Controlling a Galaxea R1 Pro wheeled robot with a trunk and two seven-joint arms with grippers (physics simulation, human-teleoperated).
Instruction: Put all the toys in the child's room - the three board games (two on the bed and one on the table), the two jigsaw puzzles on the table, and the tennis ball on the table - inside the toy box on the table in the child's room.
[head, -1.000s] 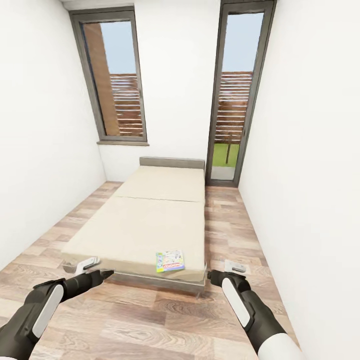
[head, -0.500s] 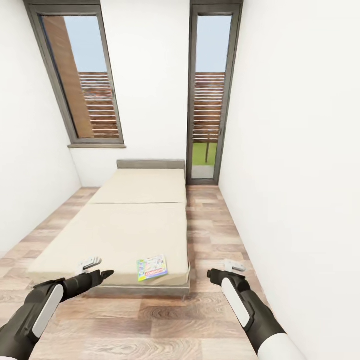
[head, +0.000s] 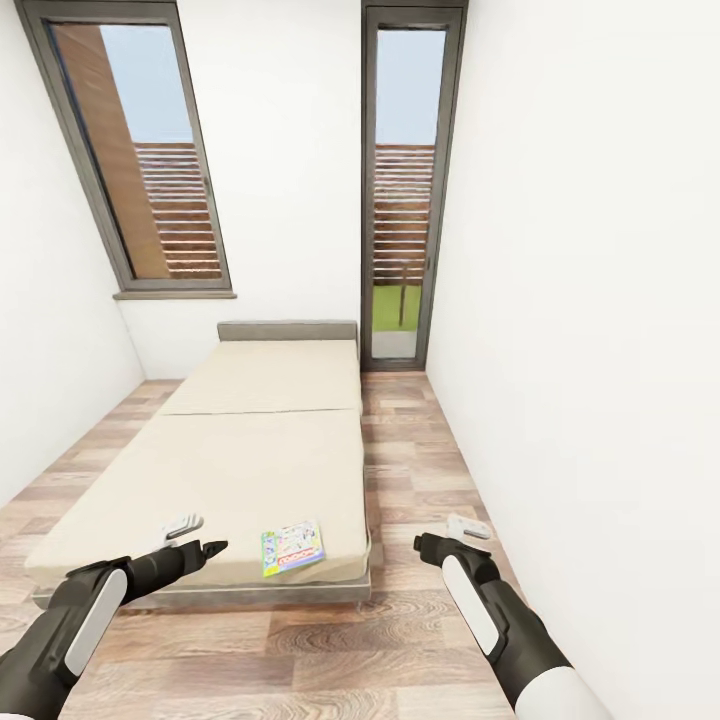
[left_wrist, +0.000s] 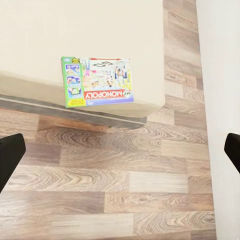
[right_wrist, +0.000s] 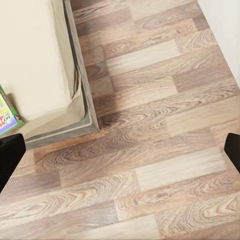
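View's swung right over the last second, so the camera moved, not the bed (head: 250, 440). The Monopoly board game (head: 292, 547) lies flat near the bed's foot corner, looks next up. Left tool (head: 190, 535) and right tool (head: 455, 533) are both spread wide, empty. Second bed game, desk and toy box: can't spot them.

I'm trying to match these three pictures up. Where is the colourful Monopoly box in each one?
Head view: the Monopoly box lies flat on the bed, near its foot corner, on the side toward the glass door.
Left wrist view: the box sits near the bed's edge, above the wood floor, title readable.
Right wrist view: a sliver of the box shows at the picture's edge.
Shared landmark: the bed's foot corner.
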